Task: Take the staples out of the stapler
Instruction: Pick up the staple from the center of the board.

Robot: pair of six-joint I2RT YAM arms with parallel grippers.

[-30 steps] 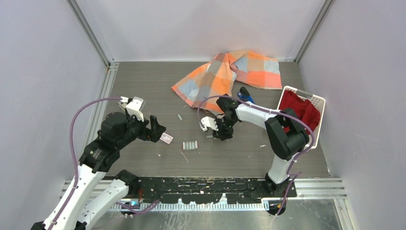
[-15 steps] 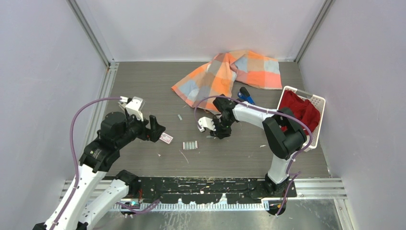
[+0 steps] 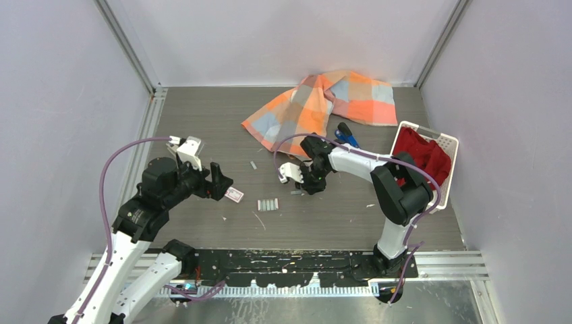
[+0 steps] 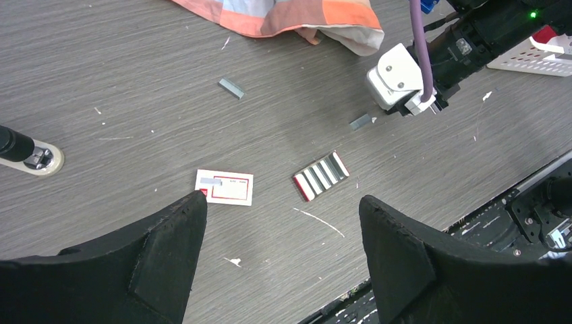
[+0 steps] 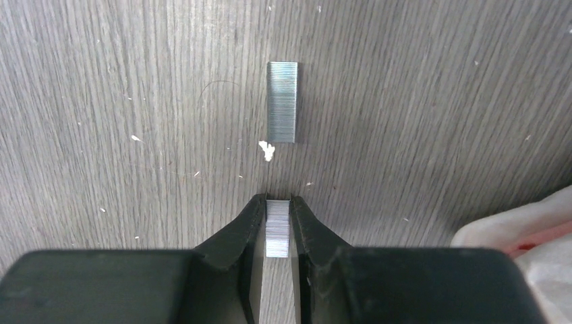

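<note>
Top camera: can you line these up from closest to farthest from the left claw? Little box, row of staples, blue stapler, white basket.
1. Little box, just right of the left gripper.
2. Row of staples, farther right.
3. Blue stapler, by the cloth.
4. White basket, far right.

At the back of the table (image 3: pixel 202 115), right of centre: cloth (image 3: pixel 324 101). Just before its near edge, between cloth and basket (image 3: pixel 448 143): stapler (image 3: pixel 345 133). Basket against the right wall, garment (image 3: pixel 421 152) inside. Mid-table, left to right: box (image 4: pixel 224 187) at a fingertip of the left gripper (image 4: pixel 283 200); row of staple strips (image 4: pixel 322 176); 1 loose strip (image 5: pixel 282 102). Farther back, well apart: another strip (image 4: pixel 231 88). Between the fingers of the right gripper (image 5: pixel 278 202): 1 pinched strip (image 5: pixel 278 231), loose strip straight ahead, near.
</note>
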